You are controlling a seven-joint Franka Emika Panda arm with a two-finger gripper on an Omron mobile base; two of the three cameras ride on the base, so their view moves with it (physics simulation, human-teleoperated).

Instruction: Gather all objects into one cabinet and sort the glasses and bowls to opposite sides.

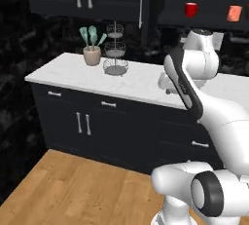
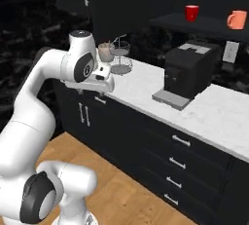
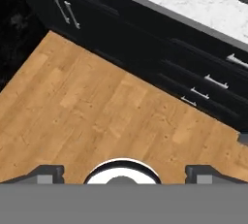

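Hanging wide-open over floor, tool (image 3: pixel 124 173) sits well below red mug (image 2: pixel 191 12) & orange cup (image 2: pixel 237 20) on shelf (image 2: pixel 204 24).

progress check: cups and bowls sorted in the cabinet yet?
Partly. Done: the red mug and orange cup stand apart on the open cabinet shelf. In hand: nothing; the gripper is open and empty, facing the wooden floor. Left: both bowls, which I can't see anywhere here.
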